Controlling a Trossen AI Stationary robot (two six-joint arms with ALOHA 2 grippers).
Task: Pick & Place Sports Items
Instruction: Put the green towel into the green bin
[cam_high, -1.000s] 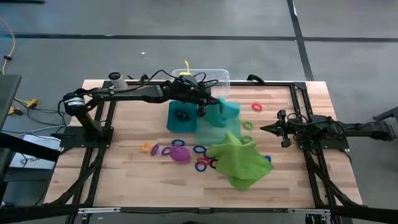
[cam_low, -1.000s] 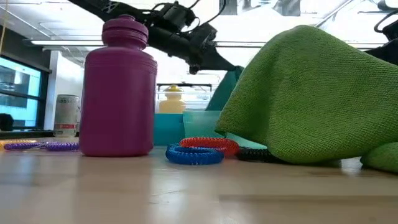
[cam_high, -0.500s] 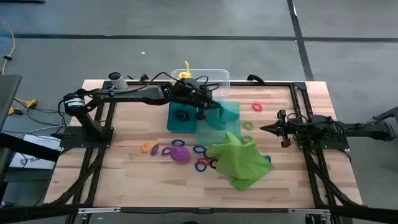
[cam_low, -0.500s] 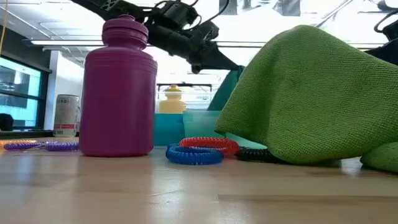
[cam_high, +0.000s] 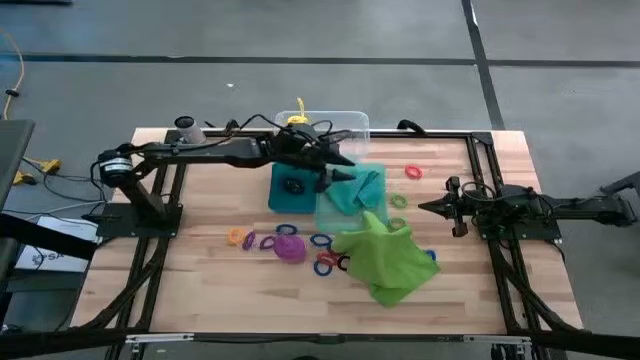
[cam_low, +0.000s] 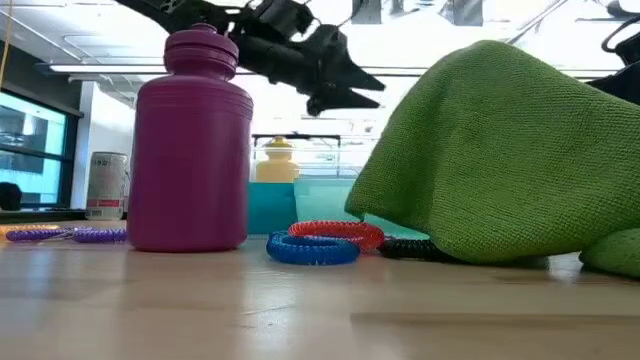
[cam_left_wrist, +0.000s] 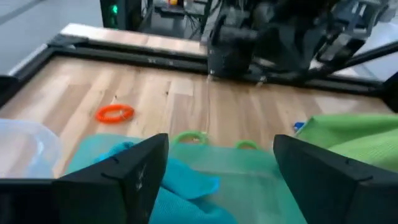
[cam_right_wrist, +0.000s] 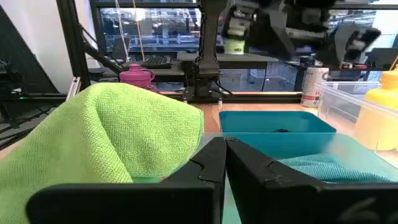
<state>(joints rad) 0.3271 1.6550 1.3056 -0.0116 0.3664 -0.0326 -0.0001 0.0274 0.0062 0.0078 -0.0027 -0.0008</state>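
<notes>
My left gripper (cam_high: 338, 172) (cam_left_wrist: 217, 180) stands open just above the teal cloth (cam_high: 360, 188) (cam_left_wrist: 171, 199), which lies bunched in the lighter part of the teal tray (cam_high: 335, 212). The lime-green cloth (cam_high: 388, 258) (cam_low: 500, 150) is heaped on the table near that tray. Left of the green cloth the purple bottle (cam_high: 290, 248) (cam_low: 192, 140) stands upright. The yellow bottle (cam_high: 297, 122) (cam_low: 277, 160) stands in the clear tub (cam_high: 350, 125). Several small rings (cam_high: 322, 252) (cam_low: 325, 240) lie scattered on the table. At the table's right my right gripper (cam_high: 430, 208) (cam_right_wrist: 225, 162) waits shut.
The tray's darker part (cam_high: 292, 190) holds a dark ring. A can (cam_high: 185, 125) stands at the far left corner. More rings lie right of the tray: red (cam_high: 413, 172) and green (cam_high: 398, 200). Bare wood shows along the near edge and at the far right.
My left gripper has opened and let go of the teal cloth. The cloth, which hung from the fingers over the tray, has dropped and now lies slumped in the tray's lighter part.
</notes>
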